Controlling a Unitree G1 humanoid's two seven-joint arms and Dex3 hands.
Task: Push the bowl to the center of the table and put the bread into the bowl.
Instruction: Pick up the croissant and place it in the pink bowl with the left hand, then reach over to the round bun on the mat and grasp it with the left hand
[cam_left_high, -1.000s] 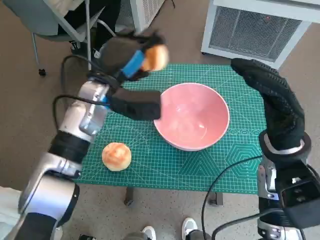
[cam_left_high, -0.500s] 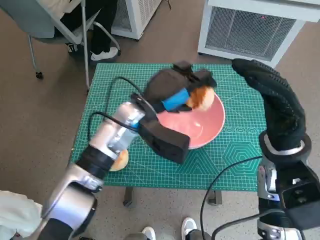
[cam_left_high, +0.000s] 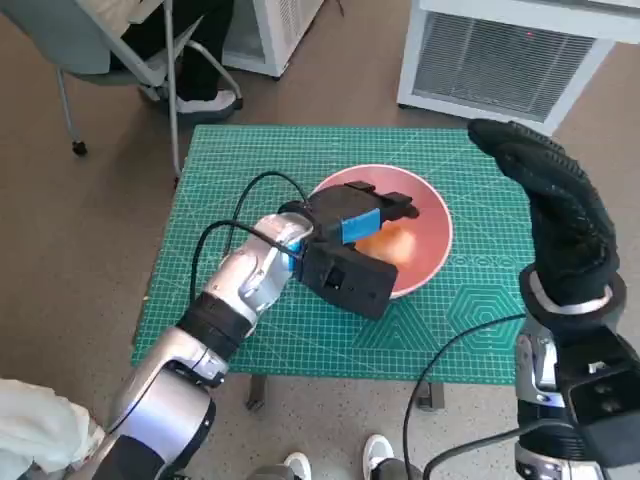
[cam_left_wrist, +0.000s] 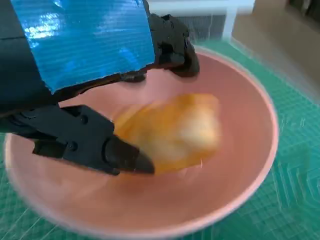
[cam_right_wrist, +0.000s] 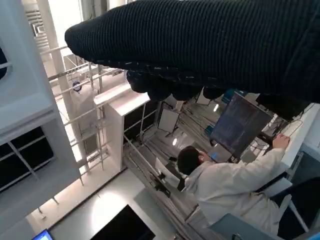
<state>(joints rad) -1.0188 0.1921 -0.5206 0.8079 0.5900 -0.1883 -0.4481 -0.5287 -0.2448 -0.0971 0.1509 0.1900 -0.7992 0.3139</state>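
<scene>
Since a second ago, the left hand (cam_left_high: 352, 215) has swung from the far left side of the green cutting-mat table (cam_left_high: 240, 160) to over the round pink bowl (cam_left_high: 428, 205), carrying the golden bread roll (cam_left_high: 392, 243) with it. That roll now lies inside the bowl, blurred in the left wrist view (cam_left_wrist: 172, 132). The left hand's black fingers (cam_left_wrist: 100, 145) are spread around the roll; whether they touch it cannot be told. The left forearm (cam_left_high: 240, 290) crosses the mat and covers the spot where a second roll lay before. The right hand (cam_left_high: 555, 215), in its black knitted glove, is raised upright beside the table's right edge, fingers extended, holding nothing. Beyond the table stand a white grilled cabinet (cam_left_high: 520, 50) and a grey chair (cam_left_high: 90, 40). A person in a white coat (cam_right_wrist: 230, 185) shows in the right wrist view.
</scene>
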